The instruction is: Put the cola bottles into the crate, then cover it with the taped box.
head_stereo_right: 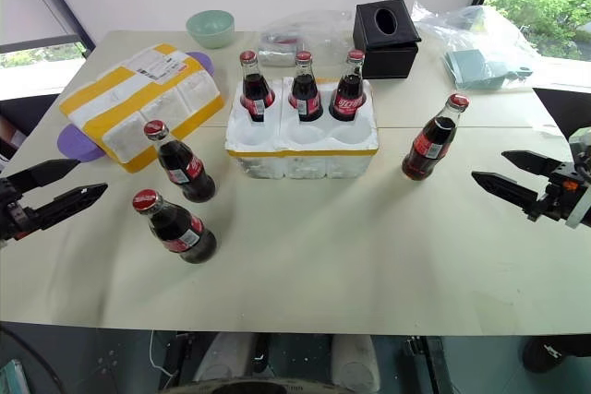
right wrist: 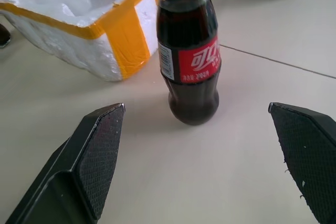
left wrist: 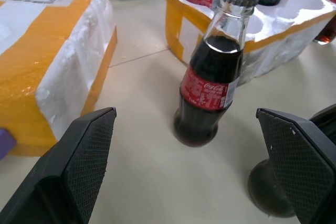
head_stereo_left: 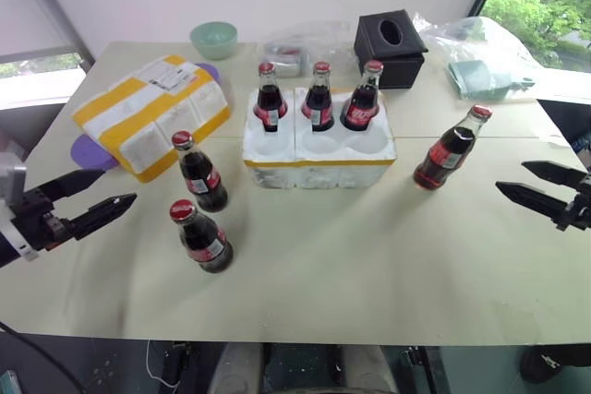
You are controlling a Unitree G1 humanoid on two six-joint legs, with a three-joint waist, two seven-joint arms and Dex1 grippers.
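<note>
Fingers of left gripper (head_stereo_left: 103, 194) and right gripper (head_stereo_left: 531, 184) gaping wide, holding nothing: three cola bottles (head_stereo_left: 319, 99) sitting in crate (head_stereo_left: 319, 163), three waiting on table (head_stereo_left: 369, 256), taped box (head_stereo_left: 152, 113) lying aside.

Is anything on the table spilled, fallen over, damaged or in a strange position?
Nothing stands out. All six cola bottles are upright with caps on: three in the back wells of the crate, two on the table to its left, one to its right. The taped box lies closed, with no spill anywhere.
</note>
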